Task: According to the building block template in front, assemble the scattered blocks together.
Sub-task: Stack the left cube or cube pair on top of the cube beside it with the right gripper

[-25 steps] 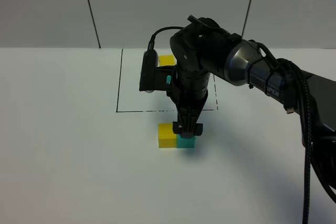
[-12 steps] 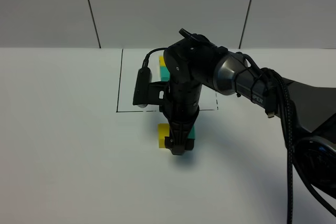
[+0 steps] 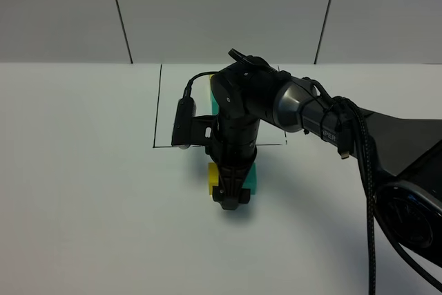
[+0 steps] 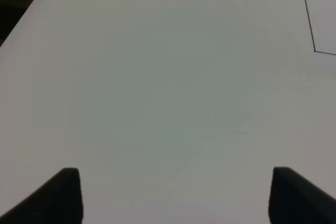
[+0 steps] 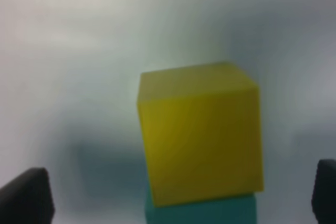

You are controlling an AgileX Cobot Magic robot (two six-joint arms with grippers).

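The scattered blocks lie joined side by side on the white table just in front of the drawn rectangle. The yellow block (image 3: 213, 177) is on the left and the teal block (image 3: 251, 179) on the right. My right gripper (image 3: 231, 197) points down over their junction and hides their middle. In the right wrist view the yellow block (image 5: 199, 137) and the teal block (image 5: 202, 212) sit between the wide-open fingertips (image 5: 26, 196), untouched. The building block template (image 3: 215, 103) is mostly hidden behind the arm; only a yellow and a teal sliver show. My left gripper (image 4: 178, 195) is open over bare table.
The thin black drawn rectangle (image 3: 157, 112) marks the table behind the blocks, and its corner line (image 4: 308, 19) shows in the left wrist view. The right arm and its cable (image 3: 369, 191) stretch in from the right edge.
The right gripper has moved left and toward the table's front, from over the teal block to over the middle of the joined pair. The blocks have stayed put.
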